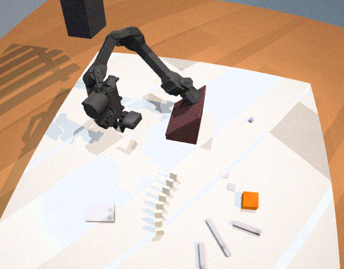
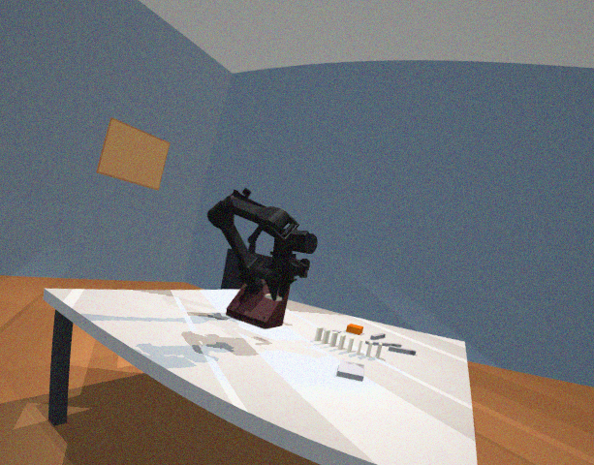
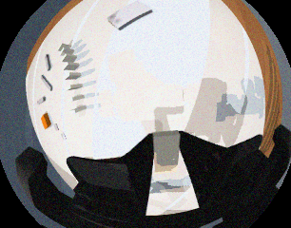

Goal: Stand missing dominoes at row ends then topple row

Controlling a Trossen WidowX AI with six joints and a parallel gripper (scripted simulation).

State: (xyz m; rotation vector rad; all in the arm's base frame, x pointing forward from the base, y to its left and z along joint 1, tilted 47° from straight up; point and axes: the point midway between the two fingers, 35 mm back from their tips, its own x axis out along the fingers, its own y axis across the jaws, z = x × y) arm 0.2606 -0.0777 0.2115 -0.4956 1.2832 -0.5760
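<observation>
My gripper (image 1: 119,126) (image 2: 275,294) (image 3: 164,136) is shut on a pale domino (image 3: 166,151), held above the table to the left of the arm's base in the top view. Only a small pale part of it shows between the fingers in the top and exterior views. Several pale dominoes stand in a slightly curved row, with one end domino (image 1: 173,176) (image 2: 318,334) nearest the base and the other end domino (image 1: 159,231) (image 2: 378,351) farthest from it. The gripper is well away from the row. No loose domino is seen on the table.
Beyond the row are an orange block (image 1: 250,200) (image 2: 354,328) (image 3: 46,121) and three grey bars, one a long bar (image 1: 218,237). A flat grey box (image 1: 100,212) (image 2: 350,370) (image 3: 130,14) lies on the other side. The dark red base (image 1: 184,124) stands behind.
</observation>
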